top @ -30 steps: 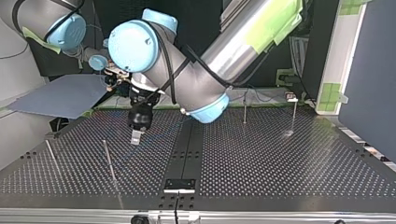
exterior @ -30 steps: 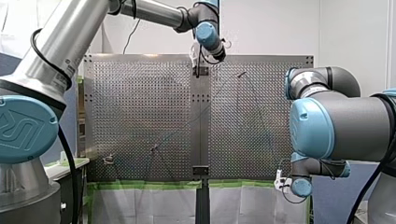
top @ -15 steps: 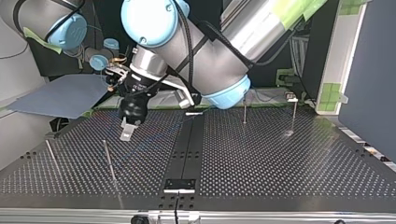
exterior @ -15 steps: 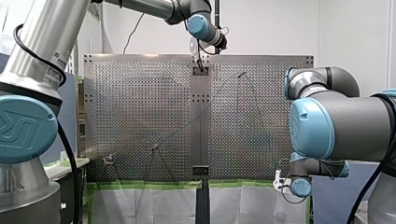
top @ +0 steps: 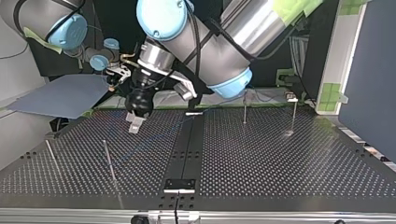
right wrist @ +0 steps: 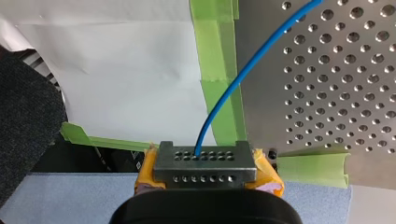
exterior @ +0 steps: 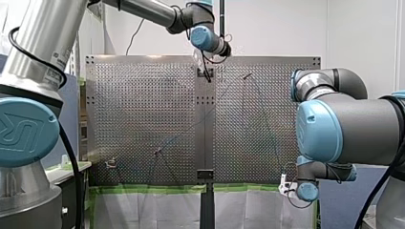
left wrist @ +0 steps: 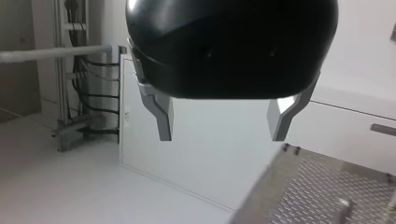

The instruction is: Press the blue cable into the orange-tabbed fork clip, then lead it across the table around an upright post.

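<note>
Top view puts the black left gripper [top: 134, 124] high above the perforated metal table [top: 280, 158], at about ten o'clock from the table's middle, with its tips tilted toward the board. Its own wrist view shows two grey metal fingers [left wrist: 162, 116] spread well apart with nothing between them, so it is released and empty. A corner of the table lies below and ahead of it.

The right gripper [right wrist: 204, 156] has yellow pads [right wrist: 266, 179] on either side of its drilled metal fingers and is clenched on the thin blue cable [right wrist: 224, 95]. The cable comes out from between the fingertips and bows away ahead of the gripper. It crosses a strip of green tape [right wrist: 208, 46] at the table's edge, beside a sheet of white paper [right wrist: 116, 70], and runs on over the holes. In the front view this gripper hangs off the table's near edge at about five o'clock.

In the top view the cable shows on the table only as a faint blue line. It slants from about twelve o'clock toward nine o'clock, where it passes close to a thin upright metal post [top: 108, 158]; whether it touches the post cannot be told. A second post stands further out at nine o'clock, and two more stand at one and two o'clock. A small clip [top: 292, 97] sits at the far edge by the two o'clock post. It is too small to show its tabs or whether the cable lies in it.
</note>
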Robot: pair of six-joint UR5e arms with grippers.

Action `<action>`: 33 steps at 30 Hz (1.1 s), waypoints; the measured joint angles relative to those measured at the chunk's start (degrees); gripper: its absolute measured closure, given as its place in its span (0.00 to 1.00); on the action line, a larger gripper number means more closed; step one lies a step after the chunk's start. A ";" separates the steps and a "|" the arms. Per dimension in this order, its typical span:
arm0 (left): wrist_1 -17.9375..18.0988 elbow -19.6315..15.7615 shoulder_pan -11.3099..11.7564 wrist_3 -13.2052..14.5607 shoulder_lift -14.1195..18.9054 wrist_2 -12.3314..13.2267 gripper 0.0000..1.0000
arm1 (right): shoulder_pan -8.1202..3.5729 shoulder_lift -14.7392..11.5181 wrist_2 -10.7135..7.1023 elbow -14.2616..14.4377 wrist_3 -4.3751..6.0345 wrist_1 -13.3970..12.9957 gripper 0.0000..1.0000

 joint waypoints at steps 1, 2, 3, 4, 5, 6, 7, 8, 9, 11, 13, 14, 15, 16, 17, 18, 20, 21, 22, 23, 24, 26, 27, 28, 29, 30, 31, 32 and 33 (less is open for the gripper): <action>0.44 -0.43 0.00 -0.04 -0.42 -0.01 0.00 | 0.02 0.00 -0.01 0.00 0.00 0.00 1.00; 0.85 -0.87 0.00 -0.02 -0.84 -0.02 0.00 | 0.04 0.00 -0.01 0.00 0.00 0.00 1.00; 1.39 -1.42 0.01 0.03 -1.33 -0.08 0.00 | 0.05 0.00 -0.01 0.00 0.00 0.01 1.00; 1.81 -1.81 0.01 0.08 -1.61 -0.16 0.00 | 0.06 0.01 -0.01 0.00 -0.01 0.01 1.00; 2.21 -2.20 0.02 0.11 -1.81 -0.28 0.00 | 0.06 0.01 -0.01 0.00 -0.01 0.01 1.00; 2.62 -2.64 0.05 0.16 -1.96 -0.43 0.00 | 0.07 0.01 -0.01 0.00 -0.01 0.01 1.00; 3.24 -3.26 0.09 0.21 -2.09 -0.62 0.00 | 0.07 0.01 -0.01 0.00 -0.01 0.01 1.00; 3.71 -3.71 0.11 0.23 -2.14 -0.75 0.00 | 0.08 0.01 -0.01 0.00 -0.01 0.00 1.00; 4.29 -4.29 0.16 0.26 -2.19 -0.88 0.00 | 0.11 0.02 -0.01 0.00 -0.01 0.01 1.00; 5.15 -5.18 0.24 0.32 -2.22 -0.99 0.00 | 0.12 0.02 -0.01 0.00 -0.01 0.01 1.00; 6.24 -6.26 0.40 0.39 -2.23 -1.15 0.00 | 0.12 0.03 -0.01 0.00 -0.01 0.01 1.00; 6.71 -6.74 0.48 0.41 -2.23 -1.26 0.00 | 0.13 0.03 -0.01 0.00 -0.01 0.01 1.00; 7.36 -7.35 0.60 0.43 -2.23 -1.40 0.00 | 0.13 0.02 -0.01 0.00 -0.01 0.01 1.00; 7.79 -7.79 0.70 0.44 -2.24 -1.50 0.00 | 0.14 0.03 -0.01 0.01 -0.01 0.01 1.00; 8.21 -8.23 0.79 0.47 -2.24 -1.61 0.00 | 0.15 0.03 -0.03 0.00 -0.01 0.01 1.00; 8.80 -8.82 0.91 0.51 -2.24 -1.76 0.00 | 0.15 0.03 -0.05 0.00 -0.01 0.01 1.00; 9.67 -9.67 1.08 0.67 -2.25 -2.05 0.00 | 0.14 0.03 -0.10 0.00 -0.01 0.01 1.00; 10.21 -10.24 1.21 0.82 -2.25 -2.24 0.00 | 0.14 0.02 -0.15 0.00 -0.01 0.01 1.00; 10.66 -10.67 1.32 0.94 -2.25 -2.37 0.00 | 0.14 0.01 -0.18 0.00 -0.01 0.01 1.00; 11.11 -11.10 1.43 1.07 -2.25 -2.50 0.00 | 0.14 0.01 -0.20 0.00 -0.01 0.01 1.00; 11.64 -11.66 1.58 1.26 -2.26 -2.70 0.00 | 0.13 -0.01 -0.23 0.00 -0.01 0.01 1.00; 12.55 -12.56 1.82 1.53 -2.27 -3.09 0.00 | 0.11 -0.02 -0.25 0.00 0.01 0.01 1.00; 13.15 -13.14 2.02 1.61 -2.26 -3.38 0.00 | 0.12 -0.02 -0.26 0.00 0.03 0.01 1.00; 13.59 -13.61 2.22 1.64 -2.27 -3.57 0.00 | 0.12 -0.02 -0.26 0.00 0.03 0.01 1.00; 14.09 -14.11 2.49 1.68 -2.27 -3.70 0.00 | 0.12 -0.02 -0.26 0.00 0.03 0.01 1.00; 14.79 -14.77 2.94 1.73 -2.27 -3.71 0.00 | 0.12 -0.01 -0.27 0.00 0.02 0.01 1.00; 15.27 -15.28 3.33 1.72 -2.27 -3.60 0.00 | 0.12 -0.01 -0.27 0.00 0.02 0.01 1.00; 15.74 -15.78 3.74 1.73 -2.28 -3.40 0.00 | 0.12 -0.01 -0.27 0.00 0.01 0.01 1.00; 16.38 -16.37 4.29 1.77 -2.27 -3.03 0.00 | 0.13 0.00 -0.27 0.00 0.00 0.01 1.00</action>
